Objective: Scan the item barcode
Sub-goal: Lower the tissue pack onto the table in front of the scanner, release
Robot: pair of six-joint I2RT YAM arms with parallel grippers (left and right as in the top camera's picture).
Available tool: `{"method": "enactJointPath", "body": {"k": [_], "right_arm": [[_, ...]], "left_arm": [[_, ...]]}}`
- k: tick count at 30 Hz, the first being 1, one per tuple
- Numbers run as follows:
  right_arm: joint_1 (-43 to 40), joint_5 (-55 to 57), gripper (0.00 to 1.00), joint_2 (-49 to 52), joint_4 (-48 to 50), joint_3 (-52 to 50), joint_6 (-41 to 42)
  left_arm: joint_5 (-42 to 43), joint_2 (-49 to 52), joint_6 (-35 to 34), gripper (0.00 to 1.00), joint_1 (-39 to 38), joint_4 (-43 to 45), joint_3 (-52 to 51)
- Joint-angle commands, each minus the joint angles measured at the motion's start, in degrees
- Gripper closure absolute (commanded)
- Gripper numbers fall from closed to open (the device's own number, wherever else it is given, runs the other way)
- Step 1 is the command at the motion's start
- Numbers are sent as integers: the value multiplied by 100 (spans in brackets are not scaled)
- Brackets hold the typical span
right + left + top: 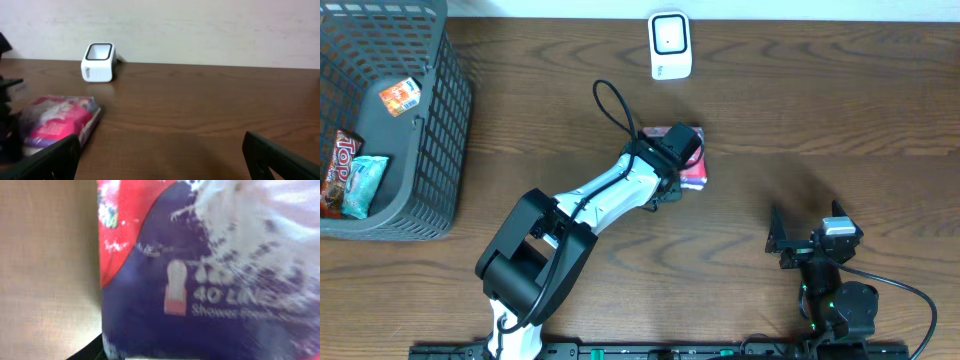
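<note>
Left gripper (pixel 682 152) over the pack (pixel 697 178); we cannot tell whether it grips.
We see the pack lying on the table (pixel 820 100) near the scanner (pixel 670 46), probably for a short carry; our right gripper (pixel 807 230) waits spread wide, well apart.

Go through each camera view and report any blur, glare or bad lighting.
Left wrist view: the package fills the frame, smeared and out of focus, its print barely legible. Right wrist view: sharp and softly lit, the scanner crisp, no glare. Overhead view: evenly lit and in focus, the basket mesh clear.
</note>
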Motion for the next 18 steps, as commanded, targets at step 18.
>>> {"method": "enactJointPath", "body": {"k": [18], "right_arm": [[48,46,1,-20,-26,-4,-85]], "left_arm": [[251,-1027,81,54,24,127,144]]}}
